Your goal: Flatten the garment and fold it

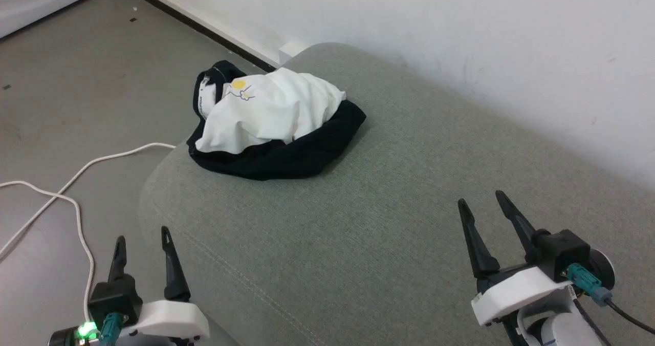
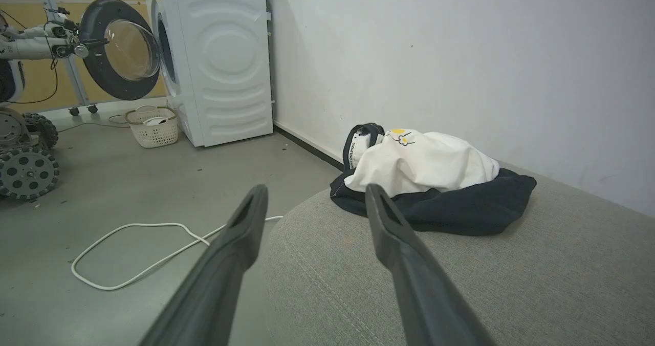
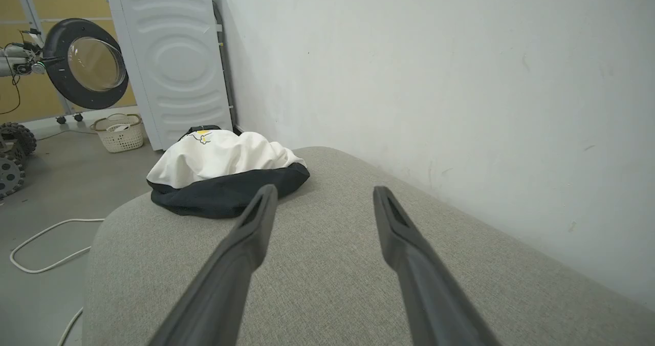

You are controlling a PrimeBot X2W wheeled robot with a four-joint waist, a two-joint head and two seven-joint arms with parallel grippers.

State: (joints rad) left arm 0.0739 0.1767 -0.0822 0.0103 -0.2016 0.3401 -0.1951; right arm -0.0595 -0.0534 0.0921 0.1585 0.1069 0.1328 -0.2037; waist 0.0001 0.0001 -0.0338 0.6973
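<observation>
Garment (image 1: pixel 271 115) bunched on sofa (image 1: pixel 384 208), collar far-left; L gripper (image 1: pixel 143 234), R gripper (image 1: pixel 480 197) spread, empty.

Soft cloth garment (image 1: pixel 266 115), seemingly woven upholstery (image 1: pixel 368 218)

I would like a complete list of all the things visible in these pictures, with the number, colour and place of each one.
garment: 1, white with black parts, crumpled in a heap at the far left end of the cushioned seat
cushioned seat: 1, grey-green, along the wall
cable: 1, white, looping on the floor left of the seat
washing machine: 1, white, against the wall beyond the seat, round door open
basket: 1, pale, on the floor by the washing machine
wheeled machine: 1, partly seen, far left on the floor
left gripper: 1, dark fingers, open, empty, near the seat's left edge
right gripper: 1, dark fingers, open, empty, over the seat
</observation>
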